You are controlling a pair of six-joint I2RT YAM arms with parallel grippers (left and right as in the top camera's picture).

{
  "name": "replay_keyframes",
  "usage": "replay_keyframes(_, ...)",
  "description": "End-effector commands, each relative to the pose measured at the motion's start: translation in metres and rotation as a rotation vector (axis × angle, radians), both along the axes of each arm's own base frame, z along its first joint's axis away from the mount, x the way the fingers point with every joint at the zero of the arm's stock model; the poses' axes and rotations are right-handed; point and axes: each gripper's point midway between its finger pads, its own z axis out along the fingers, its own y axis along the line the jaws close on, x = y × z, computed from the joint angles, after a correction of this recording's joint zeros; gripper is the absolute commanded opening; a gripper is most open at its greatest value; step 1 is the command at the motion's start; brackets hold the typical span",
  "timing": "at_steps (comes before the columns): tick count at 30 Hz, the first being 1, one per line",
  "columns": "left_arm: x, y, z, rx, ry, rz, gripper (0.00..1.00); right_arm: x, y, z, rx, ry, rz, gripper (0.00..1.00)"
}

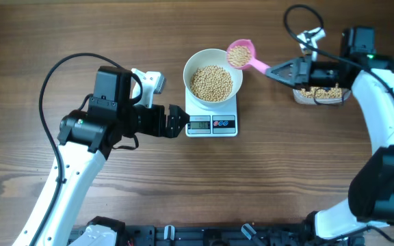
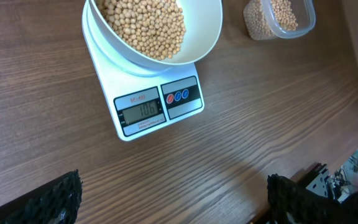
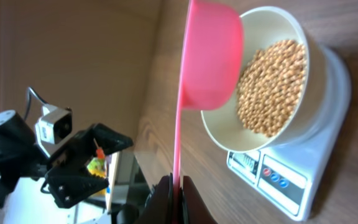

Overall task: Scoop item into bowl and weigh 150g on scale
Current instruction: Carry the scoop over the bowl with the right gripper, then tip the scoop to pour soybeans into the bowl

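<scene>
At the right rim of the bowl (image 1: pixel 189 78) hangs the scoop (image 1: pixel 257 65) of beans (image 1: pixel 239 57), its handle running right into the right gripper (image 1: pixel 273 70), pinched tight on it; the left gripper (image 1: pixel 181 121) gapes empty.

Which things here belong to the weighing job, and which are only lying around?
Belong to the job: beans, white bowl, scale, pink scoop held in the right gripper, clear tub of beans, open left gripper beside the scale.
Only lying around: nothing.
</scene>
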Motion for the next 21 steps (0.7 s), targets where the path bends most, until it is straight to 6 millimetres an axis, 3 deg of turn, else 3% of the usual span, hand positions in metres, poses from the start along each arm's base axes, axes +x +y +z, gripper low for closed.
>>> replay_keyframes(1,0.004,0.002,0.008,-0.002,-0.021,0.008,1.00,0.012,0.013,0.005,-0.174,0.019,-0.116,0.04)
replay_keyframes(4,0.004,0.002,0.008,-0.002,-0.022,0.007,1.00,0.009,0.035,-0.004,-0.263,-0.038,-0.072,0.04)
replay_keyframes(8,0.004,0.002,0.008,-0.002,-0.022,0.007,1.00,0.011,0.044,-0.024,-0.453,-0.098,-0.071,0.04)
replay_keyframes(13,0.004,0.002,0.008,-0.003,-0.022,0.008,1.00,0.010,0.054,-0.031,-0.570,-0.211,-0.001,0.04)
replay_keyframes(21,0.004,0.002,0.008,-0.003,-0.022,0.008,1.00,0.023,0.073,-0.009,-0.789,-0.432,0.032,0.04)
